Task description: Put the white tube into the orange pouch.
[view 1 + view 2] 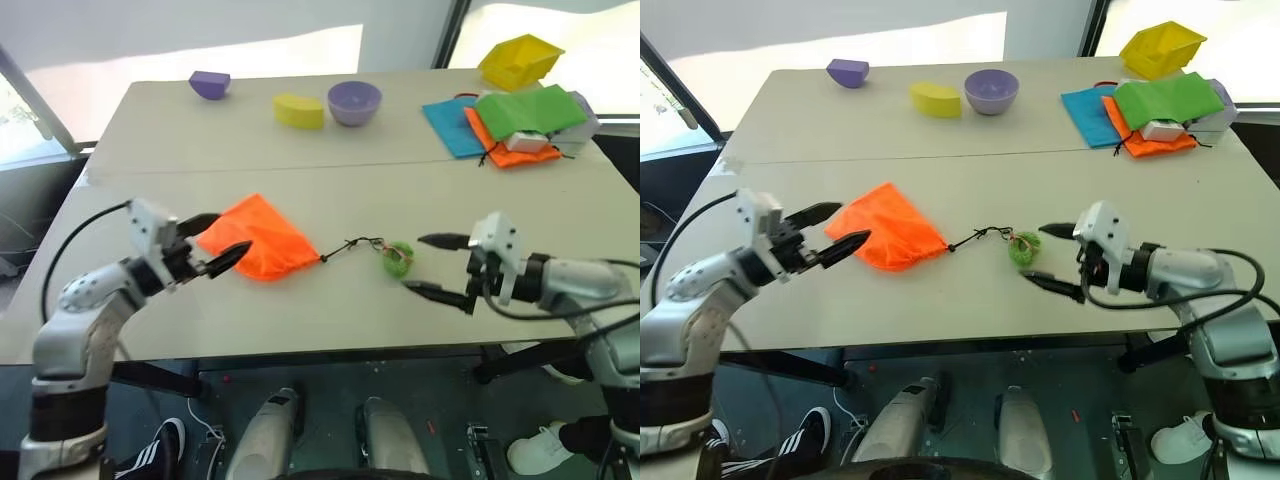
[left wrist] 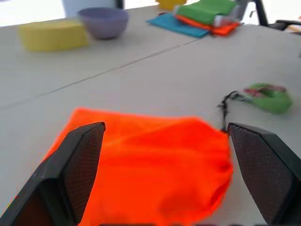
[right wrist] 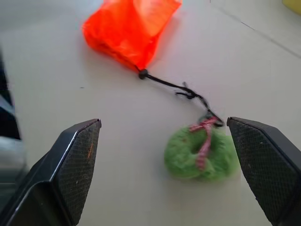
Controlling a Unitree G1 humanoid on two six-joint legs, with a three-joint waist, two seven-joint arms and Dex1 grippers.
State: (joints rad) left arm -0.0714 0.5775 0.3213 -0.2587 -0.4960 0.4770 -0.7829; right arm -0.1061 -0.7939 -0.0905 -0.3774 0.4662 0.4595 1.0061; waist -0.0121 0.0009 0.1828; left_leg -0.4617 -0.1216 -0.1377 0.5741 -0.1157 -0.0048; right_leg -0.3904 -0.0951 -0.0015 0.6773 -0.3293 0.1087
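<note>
The orange pouch (image 1: 262, 237) lies flat on the near half of the table, its mouth drawn shut. Its dark cord (image 1: 350, 246) runs right to a green fuzzy ball (image 1: 398, 259). The white tube is hidden. My left gripper (image 1: 228, 233) is open at the pouch's left edge, its fingers (image 2: 75, 165) on either side of the fabric and holding nothing. Just right of the green ball (image 3: 200, 153), my right gripper (image 1: 415, 262) is open and empty, pointing toward the ball.
Along the far side stand a purple block (image 1: 209, 84), a yellow block (image 1: 298, 110) and a purple bowl (image 1: 354, 101). At the back right are a yellow bin (image 1: 520, 60) and a stack of blue, orange and green cloths (image 1: 520, 120) with a white block.
</note>
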